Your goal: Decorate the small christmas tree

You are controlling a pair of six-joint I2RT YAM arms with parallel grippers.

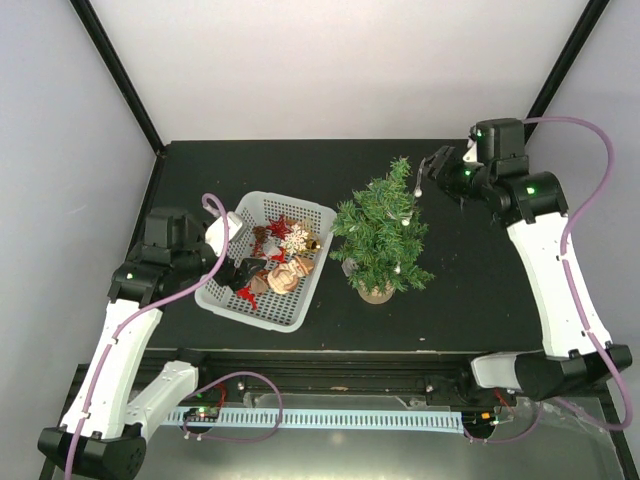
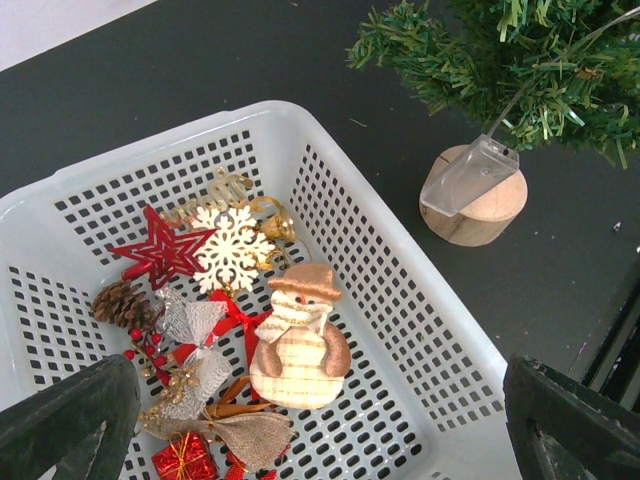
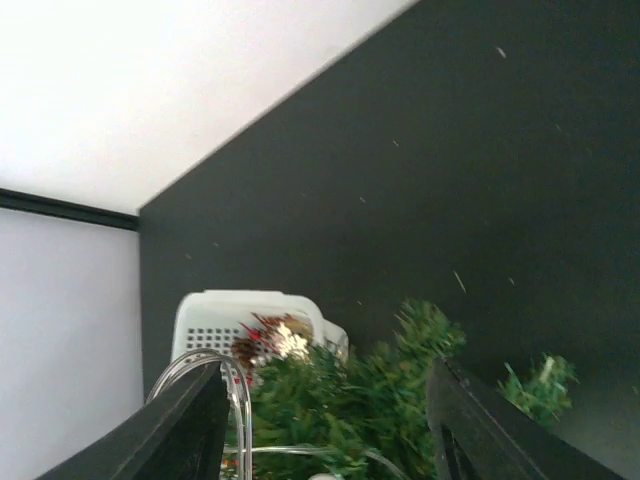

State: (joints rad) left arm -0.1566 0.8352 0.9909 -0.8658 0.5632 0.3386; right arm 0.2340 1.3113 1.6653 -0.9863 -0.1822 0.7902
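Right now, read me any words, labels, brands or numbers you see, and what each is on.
None can be read.
The gold glitter cutout in the white mesh plastic basket may be script lettering, but is illegible.
The clear plastic tab by the small green christmas tree shows no print.

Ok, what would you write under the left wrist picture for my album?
A snowman, star and snowflake wait in the white basket beside the small christmas tree.

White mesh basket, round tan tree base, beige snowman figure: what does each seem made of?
The white mesh basket looks like glossy moulded plastic, given its regular holes. The round tan tree base is likely matt wood, showing faint grain. The beige snowman figure, stripe-textured, may be fabric or painted wood.
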